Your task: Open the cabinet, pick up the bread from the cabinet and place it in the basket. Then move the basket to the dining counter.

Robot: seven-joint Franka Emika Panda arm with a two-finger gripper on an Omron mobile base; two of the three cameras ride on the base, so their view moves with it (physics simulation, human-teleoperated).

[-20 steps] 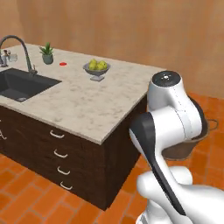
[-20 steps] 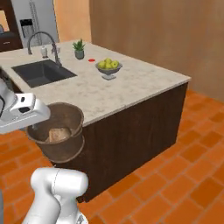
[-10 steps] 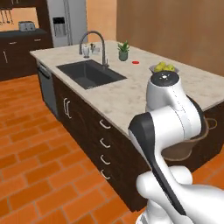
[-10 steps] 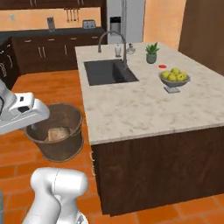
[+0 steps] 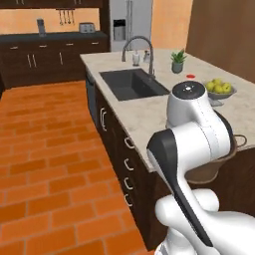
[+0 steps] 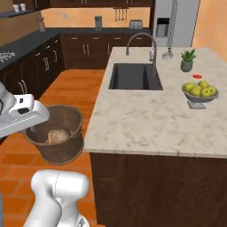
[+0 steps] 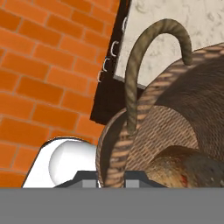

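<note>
Gripper clamped on basket rim, arm folded low

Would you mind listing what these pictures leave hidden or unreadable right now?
- Basket: in the left base view the arm hides most of it; in the right base view the hand covers its near rim.
- Bread: partly hidden behind the basket wall, cut off at the hand view's bottom.
- Items by the tap: too small to identify.
</note>
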